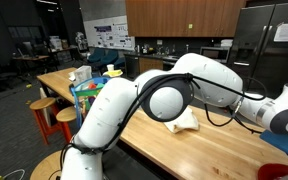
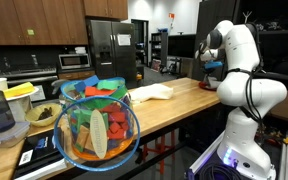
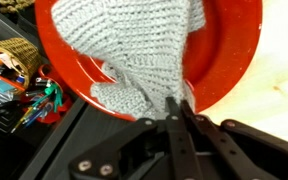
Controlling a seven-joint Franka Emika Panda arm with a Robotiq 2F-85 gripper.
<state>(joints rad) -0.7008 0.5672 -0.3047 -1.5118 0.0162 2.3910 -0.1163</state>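
Your pincer (image 3: 176,108) is pressed together on a fold of the grey knitted cloth (image 3: 134,45), with the knit caught between the tips of its two fingers. From that pinch the cloth spreads away over the red plate (image 3: 234,50). It covers most of the plate's middle and leaves the rim bare on either side. So the cloth you hold lies on the plate, and the light wood of the table (image 3: 279,95) shows beside the plate on one side. On the opposite side of the wrist view, just beside the rim, you have a heap of coloured odds and ends (image 3: 19,90) against a dark background. I cannot tell what each one is.

In an exterior view your arm (image 2: 239,75) stands at the far end of the table with its wrist bent down toward the tabletop, and the pincer is too small there to read. A second, pale cloth (image 2: 152,92) lies crumpled on the wood, well apart from the wrist. It sits between the wrist and the blue-rimmed clear container (image 2: 99,130) of coloured pieces in the foreground. In an exterior view from behind the arm (image 1: 154,100), the same pale cloth (image 1: 184,120) shows past the elbow, with the clear container (image 1: 89,90) farther along the table.
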